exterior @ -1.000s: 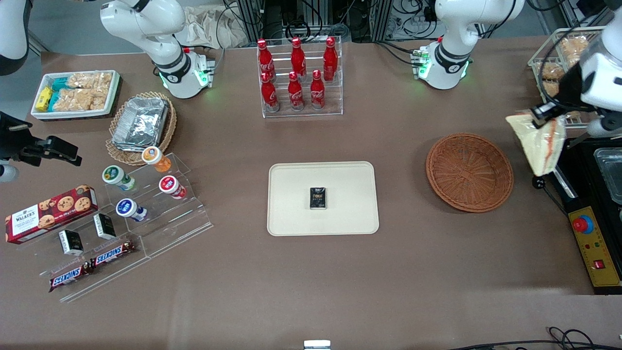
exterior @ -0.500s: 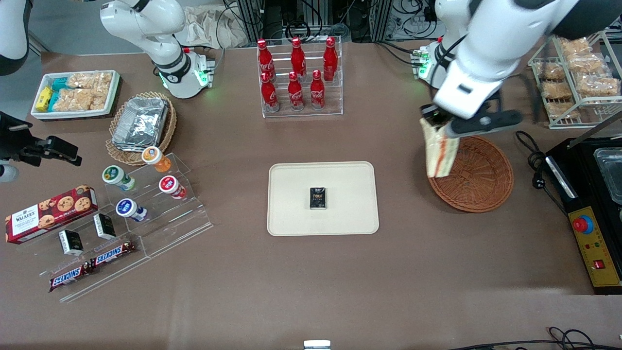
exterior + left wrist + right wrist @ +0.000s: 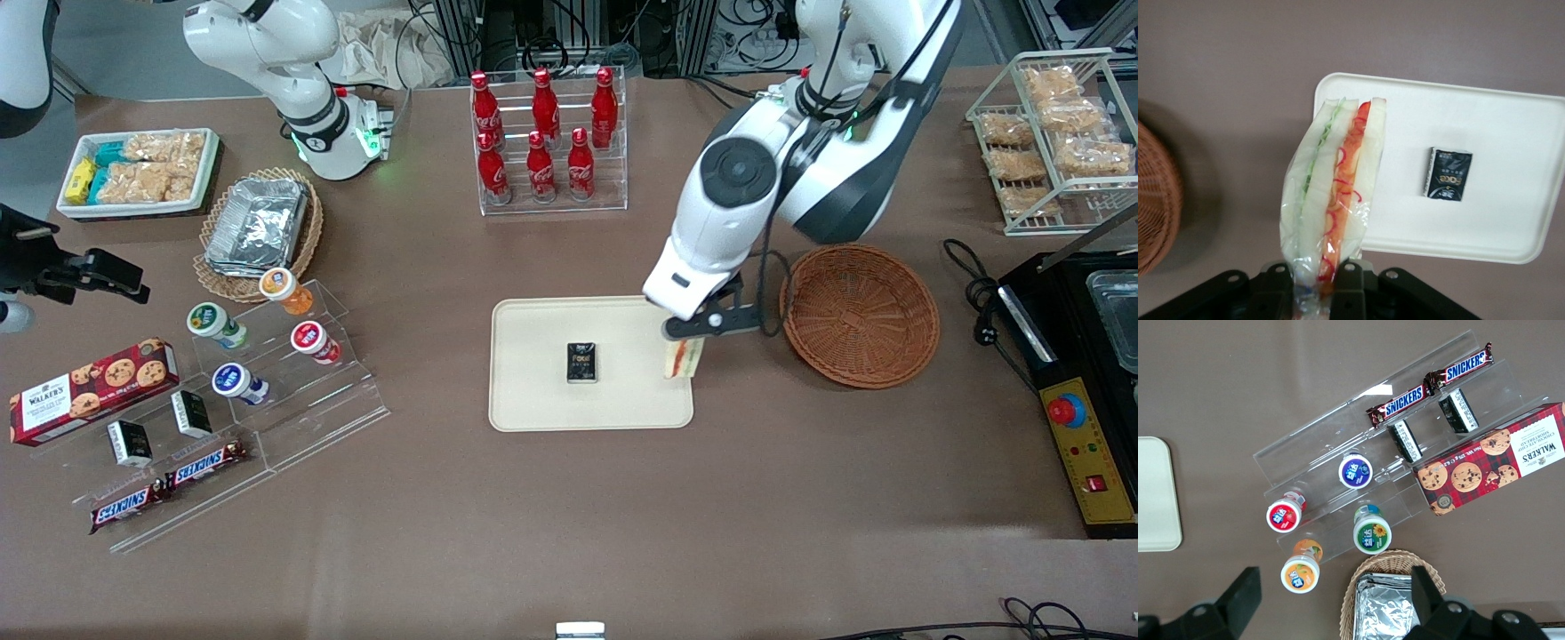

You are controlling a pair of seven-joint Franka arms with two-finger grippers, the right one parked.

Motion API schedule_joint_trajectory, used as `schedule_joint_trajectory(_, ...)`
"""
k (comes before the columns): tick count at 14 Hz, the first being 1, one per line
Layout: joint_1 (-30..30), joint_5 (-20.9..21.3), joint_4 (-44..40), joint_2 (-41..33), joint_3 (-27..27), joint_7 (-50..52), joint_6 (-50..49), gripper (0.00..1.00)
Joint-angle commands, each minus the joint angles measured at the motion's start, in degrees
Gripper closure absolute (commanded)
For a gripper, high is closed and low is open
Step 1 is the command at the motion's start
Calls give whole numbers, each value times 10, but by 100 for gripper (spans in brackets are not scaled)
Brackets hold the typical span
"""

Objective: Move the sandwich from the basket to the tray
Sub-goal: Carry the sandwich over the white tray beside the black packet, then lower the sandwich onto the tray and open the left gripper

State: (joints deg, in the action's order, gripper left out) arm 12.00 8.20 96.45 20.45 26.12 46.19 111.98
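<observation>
Round reddish-brown woven wicker basket (image 3: 859, 316) on the brown desk (image 3: 569, 498), with nothing inside. Flat cream-beige rectangular tray (image 3: 533, 400) with only a small black box (image 3: 582, 363) lying near its middle. Triangular wrapped sandwich of pale white bread with an orange-red filling (image 3: 1335, 193) clamped at one end by the pincer (image 3: 1317, 283), black fingers (image 3: 1346, 290) closed on both sides of the wrapping, other end pointing away from the pincer. Sandwich (image 3: 683, 358) held over the tray edge nearest the basket, partly above the tray and partly above the desk, apart from the black box. Farther from the front camera than the tray, a clear acrylic rack of red cola bottles (image 3: 544, 142). Toward the parked arm's end, a paler tan wicker basket of silver foil containers (image 3: 258, 227) and a white bin of snack packets (image 3: 138, 171). No object between sandwich and tray surface.
</observation>
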Motion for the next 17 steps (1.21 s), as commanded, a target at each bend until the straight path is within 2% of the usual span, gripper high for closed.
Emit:
schedule_joint_trajectory(1,7,39,-11,57,0,9,35,100)
schedule_joint_trajectory(4,19,73,-7,104,0,10,46,100)
schedule_joint_trajectory(7,26,85,-7,137,-2,25,79,100)
schedule_joint_trajectory(9,28,117,-7,151,-2,54,83,100)
schedule_joint_trajectory(12,29,118,-7,157,-2,61,83,100)
schedule_joint_trajectory(13,29,118,-7,157,-2,64,83,80)
schedule_joint_trajectory(14,29,119,-7,158,-2,64,83,44)
schedule_joint_trajectory(15,29,119,-7,162,-2,63,83,0)
schedule_joint_trajectory(17,29,119,-7,163,-2,63,83,0)
